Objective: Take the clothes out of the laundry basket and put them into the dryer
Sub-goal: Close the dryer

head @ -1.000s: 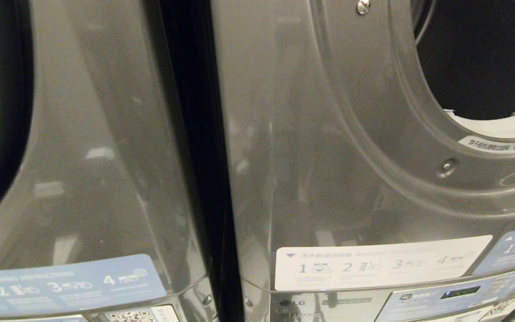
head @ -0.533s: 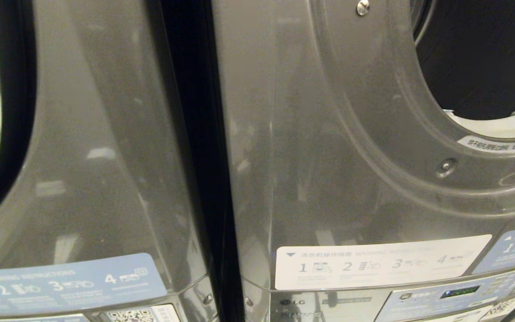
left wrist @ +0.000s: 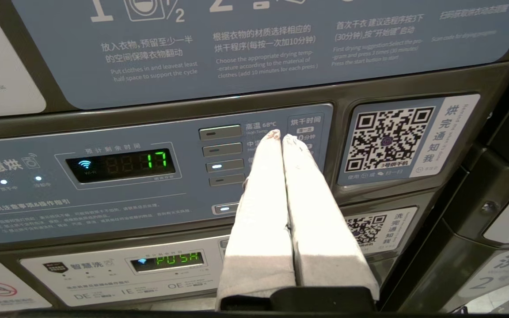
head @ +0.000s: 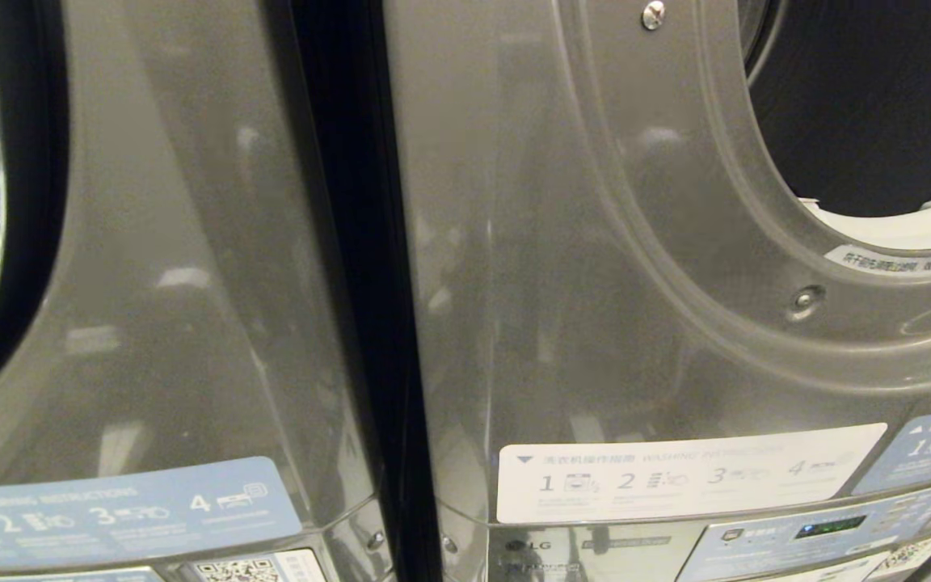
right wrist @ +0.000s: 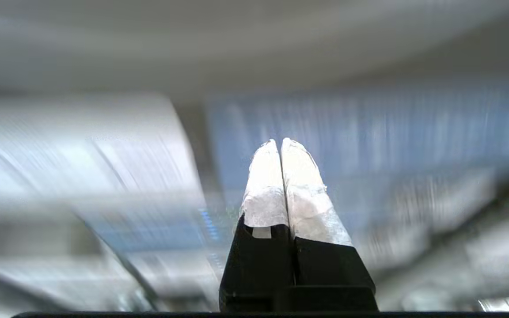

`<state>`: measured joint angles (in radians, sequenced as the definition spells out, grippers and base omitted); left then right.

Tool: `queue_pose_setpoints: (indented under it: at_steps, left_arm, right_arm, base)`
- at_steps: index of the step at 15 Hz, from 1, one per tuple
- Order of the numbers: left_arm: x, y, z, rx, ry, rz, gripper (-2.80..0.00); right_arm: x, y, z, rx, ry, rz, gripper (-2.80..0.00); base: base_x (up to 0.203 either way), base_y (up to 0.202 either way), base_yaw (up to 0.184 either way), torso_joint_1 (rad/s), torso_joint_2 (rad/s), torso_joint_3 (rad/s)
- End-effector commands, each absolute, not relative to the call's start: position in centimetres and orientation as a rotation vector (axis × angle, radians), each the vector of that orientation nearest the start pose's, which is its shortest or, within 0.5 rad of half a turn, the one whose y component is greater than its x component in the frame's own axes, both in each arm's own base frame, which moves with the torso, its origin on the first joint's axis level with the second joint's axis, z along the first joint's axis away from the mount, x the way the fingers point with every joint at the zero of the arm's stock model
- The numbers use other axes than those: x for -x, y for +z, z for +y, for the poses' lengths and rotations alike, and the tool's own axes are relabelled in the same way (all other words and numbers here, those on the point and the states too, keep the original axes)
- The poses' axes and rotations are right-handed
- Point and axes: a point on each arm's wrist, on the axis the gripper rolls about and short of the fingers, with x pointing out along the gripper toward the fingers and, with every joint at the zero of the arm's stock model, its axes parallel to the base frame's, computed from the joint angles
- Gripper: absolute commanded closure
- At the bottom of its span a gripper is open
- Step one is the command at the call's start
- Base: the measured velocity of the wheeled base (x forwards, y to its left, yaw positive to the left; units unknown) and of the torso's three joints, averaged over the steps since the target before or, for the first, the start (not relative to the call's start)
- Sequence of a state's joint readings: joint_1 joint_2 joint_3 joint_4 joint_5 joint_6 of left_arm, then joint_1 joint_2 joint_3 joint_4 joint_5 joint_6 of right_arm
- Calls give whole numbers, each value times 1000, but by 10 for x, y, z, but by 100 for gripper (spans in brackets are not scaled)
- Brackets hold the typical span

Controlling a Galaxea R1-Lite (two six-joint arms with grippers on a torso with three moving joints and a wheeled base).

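A: Where's the dryer?
B: Head view, its open drum mouth sits upper right of the frame, grey front panel below it. A second grey machine fills the left half. No clothes or laundry basket show in any view.

A: Fingers?
B: I've got the right gripper clenched on nothing, tips pressed together, background smeared, no fabric between them. The left gripper is clenched too, empty, parked in front of a control panel with a green readout.

A: So what's the step?
B: My read: going back for another garment. I'd find the basket first, spread the right fingers wide before dropping in, bite deep into a fold, not an edge. Then lift clear of the rim and carry it past the drum lip so nothing hangs outside.
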<state>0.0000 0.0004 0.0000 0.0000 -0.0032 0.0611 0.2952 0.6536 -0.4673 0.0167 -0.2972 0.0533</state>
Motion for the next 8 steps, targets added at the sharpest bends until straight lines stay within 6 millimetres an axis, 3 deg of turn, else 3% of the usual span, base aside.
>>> queue_pose_setpoints:
  at_steps: [1, 2, 4, 8]
  left_arm:
    - [23, 75, 0, -61, -3, 0, 0]
    - [23, 76, 0, -60, -3, -2, 0]
    - [23, 76, 0, -60, -3, -2, 0]
    - [23, 76, 0, -60, -3, -2, 0]
  right_arm:
    - [-27, 139, 0, 51, -71, 256, 0]
    - [-21, 113, -3, 79, -103, 281, 0]
    - [-8, 85, -4, 101, -100, 293, 0]
    - [21, 84, -2, 152, -48, -4, 0]
  base:
    - [0, 0, 0, 0, 0, 0]
    - [0, 0, 0, 0, 0, 0]
    - [0, 0, 0, 0, 0, 0]
    - [0, 0, 0, 0, 0, 0]
